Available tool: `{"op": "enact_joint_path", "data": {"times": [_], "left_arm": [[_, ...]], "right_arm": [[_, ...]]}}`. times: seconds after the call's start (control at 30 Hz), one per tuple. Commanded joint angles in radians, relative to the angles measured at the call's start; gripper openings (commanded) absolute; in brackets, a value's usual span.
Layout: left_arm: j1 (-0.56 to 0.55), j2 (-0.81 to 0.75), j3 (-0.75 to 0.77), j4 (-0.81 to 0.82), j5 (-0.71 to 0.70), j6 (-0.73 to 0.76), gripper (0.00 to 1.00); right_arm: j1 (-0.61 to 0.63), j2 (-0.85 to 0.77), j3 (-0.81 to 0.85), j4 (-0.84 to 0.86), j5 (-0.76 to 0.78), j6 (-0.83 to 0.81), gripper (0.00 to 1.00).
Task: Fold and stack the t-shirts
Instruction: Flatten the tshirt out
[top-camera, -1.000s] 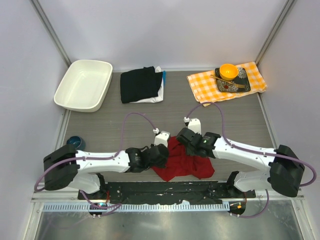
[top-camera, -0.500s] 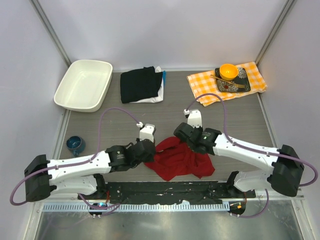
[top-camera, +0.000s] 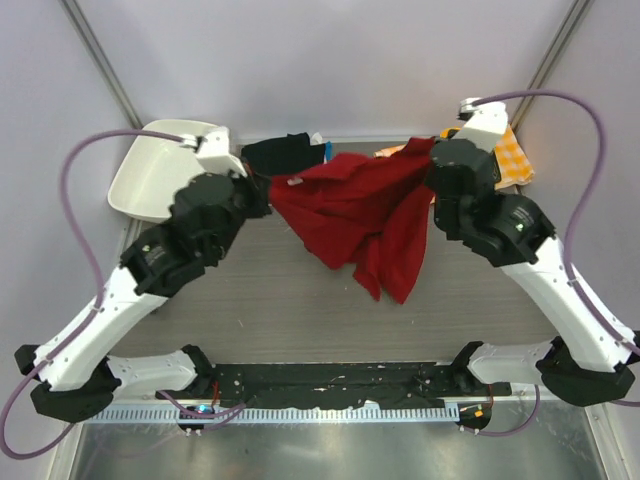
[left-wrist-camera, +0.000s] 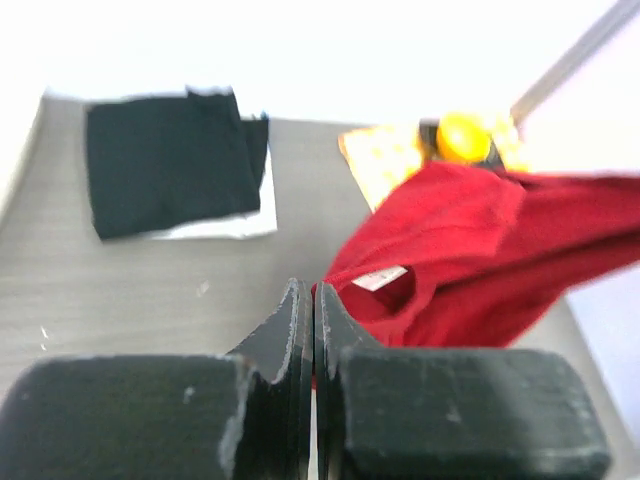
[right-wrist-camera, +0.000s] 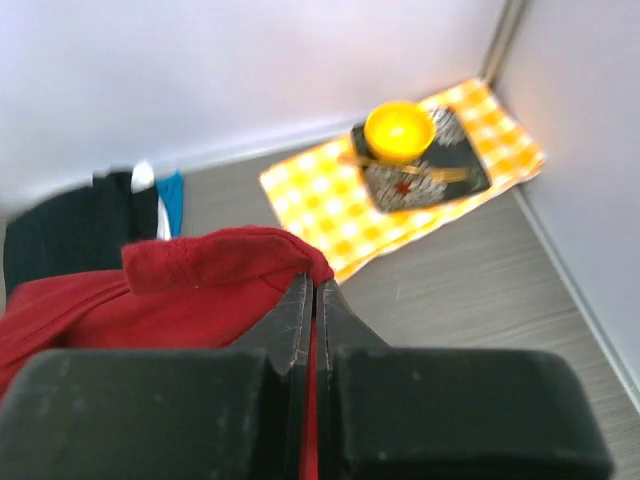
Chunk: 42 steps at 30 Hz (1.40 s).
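Up off the table (top-camera: 300, 300), the red shirt (top-camera: 355, 215) hangs stretched between the two arms. It is bunched and lopsided, with a long flap drooping under its right half. The left gripper (left-wrist-camera: 314, 300) is pressed together on the cloth close to the collar label. The right gripper (right-wrist-camera: 314, 290) pinches a rolled edge, hem or sleeve, I cannot tell which. Each holds only a thin bit of fabric at its very tips.

That thin hold is the main worry: if the arms pull further apart, the cloth could slip out of one pinch and the shirt would drop in a heap. The grips also look uneven, so laid down like this it would probably land twisted, not flat. The hanging flap could sweep things at the far edge.

At the far left sits a white tub (top-camera: 150, 180), partly hidden by the left arm; what shows of it holds nothing. Between the arms, a folded black shirt (left-wrist-camera: 165, 160) lies on a white shirt (left-wrist-camera: 225, 222). At the far right, a yellow bowl (right-wrist-camera: 399, 130), seemingly empty, stands on a dark plate (right-wrist-camera: 455, 175) on the checked cloth (right-wrist-camera: 330, 200).
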Motion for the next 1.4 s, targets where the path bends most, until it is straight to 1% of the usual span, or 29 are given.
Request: {"op": "enact_joint_path", "data": {"times": [0.0,0.07,0.17,0.2,0.23,0.27,0.33,0.37,0.43,0.63,0.67,0.8,0.83,0.87,0.9,0.93,0.97,1.0,1.03,1.07,1.1,1.13,1.17,1.2,1.23,1.27,1.3,1.33,1.37], "left_arm": [[0.054,-0.007,0.188,-0.135,-0.154,0.11,0.0],[0.066,-0.044,0.168,-0.164,-0.181,0.088,0.0],[0.077,-0.12,0.061,-0.19,-0.209,0.026,0.0],[0.077,-0.16,-0.009,-0.191,-0.197,0.006,0.0],[0.077,-0.177,-0.042,-0.192,-0.188,-0.013,0.0],[0.077,-0.196,-0.107,-0.192,-0.171,-0.065,0.0],[0.077,-0.248,-0.166,-0.163,-0.096,-0.083,0.0],[0.077,-0.262,-0.197,-0.164,-0.081,-0.108,0.0],[0.077,-0.282,-0.208,-0.158,-0.053,-0.108,0.0],[0.077,-0.338,-0.184,-0.198,-0.063,-0.162,0.0],[0.077,-0.351,-0.197,-0.206,-0.126,-0.183,0.0],[0.077,-0.36,-0.218,-0.255,-0.273,-0.251,0.0],[0.077,-0.352,-0.217,-0.278,-0.292,-0.269,0.0],[0.077,-0.345,-0.206,-0.29,-0.306,-0.281,0.0],[0.077,-0.337,-0.201,-0.299,-0.304,-0.288,0.0],[0.077,-0.335,-0.197,-0.304,-0.286,-0.297,0.0],[0.077,-0.343,-0.206,-0.303,-0.257,-0.335,0.0],[0.077,-0.351,-0.226,-0.298,-0.179,-0.356,0.0],[0.077,-0.38,-0.256,-0.268,-0.124,-0.375,0.0],[0.077,-0.395,-0.343,-0.255,-0.084,-0.436,0.0],[0.076,-0.409,-0.394,-0.249,-0.052,-0.47,0.0],[0.076,-0.445,-0.446,-0.234,0.013,-0.51,0.0],[0.071,-0.463,-0.561,-0.221,0.037,-0.574,0.0],[0.066,-0.485,-0.62,-0.206,0.065,-0.614,0.0],[0.06,-0.505,-0.676,-0.179,0.093,-0.651,0.0],[0.042,-0.544,-0.777,-0.165,0.105,-0.678,0.0],[0.03,-0.556,-0.819,-0.155,0.11,-0.735,0.0],[0.017,-0.567,-0.853,-0.149,0.107,-0.76,0.0],[-0.004,-0.581,-0.905,-0.137,0.104,-0.774,0.0]], "right_arm": [[-0.025,-0.023,0.103,-0.048,0.18,-0.11,0.01],[-0.045,-0.065,0.046,-0.048,0.182,-0.108,0.01],[-0.057,-0.099,-0.051,-0.047,0.148,-0.088,0.01],[-0.059,-0.102,-0.072,-0.03,0.128,-0.093,0.01],[-0.062,-0.097,-0.1,-0.021,0.12,-0.091,0.01],[-0.065,-0.091,-0.106,-0.01,0.107,-0.104,0.01],[-0.063,-0.068,-0.083,0.01,0.076,-0.111,0.01],[-0.063,-0.042,-0.066,0.01,0.071,-0.113,0.01],[-0.063,-0.025,-0.018,0.013,0.06,-0.121,0.01],[-0.065,0.045,0.07,0.03,0.007,-0.154,0.01],[-0.071,0.068,0.076,0.036,-0.007,-0.159,0.01],[-0.132,0.231,0.159,0.078,-0.155,-0.148,0.01],[-0.163,0.321,0.218,0.079,-0.191,-0.141,0.01],[-0.171,0.36,0.249,0.085,-0.237,-0.136,0.01],[-0.178,0.405,0.28,0.114,-0.28,-0.133,0.01],[-0.182,0.479,0.349,0.124,-0.358,-0.13,0.01],[-0.186,0.53,0.397,0.119,-0.399,-0.116,0.01],[-0.186,0.577,0.449,0.078,-0.445,-0.113,0.01],[-0.186,0.672,0.548,0.043,-0.534,-0.105,0.01],[-0.18,0.705,0.576,0.007,-0.561,-0.099,0.01],[-0.177,0.725,0.579,-0.023,-0.579,-0.098,0.01],[-0.172,0.736,0.516,-0.019,-0.584,-0.102,0.01],[-0.171,0.725,0.454,-0.001,-0.61,-0.104,0.01],[-0.171,0.711,0.384,0.072,-0.63,-0.111,0.01],[-0.171,0.704,0.26,0.106,-0.648,-0.116,0.01],[-0.171,0.696,0.213,0.125,-0.682,-0.118,0.01],[-0.172,0.696,0.175,0.137,-0.694,-0.121,0.01],[-0.169,0.694,0.112,0.14,-0.693,-0.116,0.12],[-0.169,0.687,0.081,0.139,-0.635,-0.104,0.36]]}}
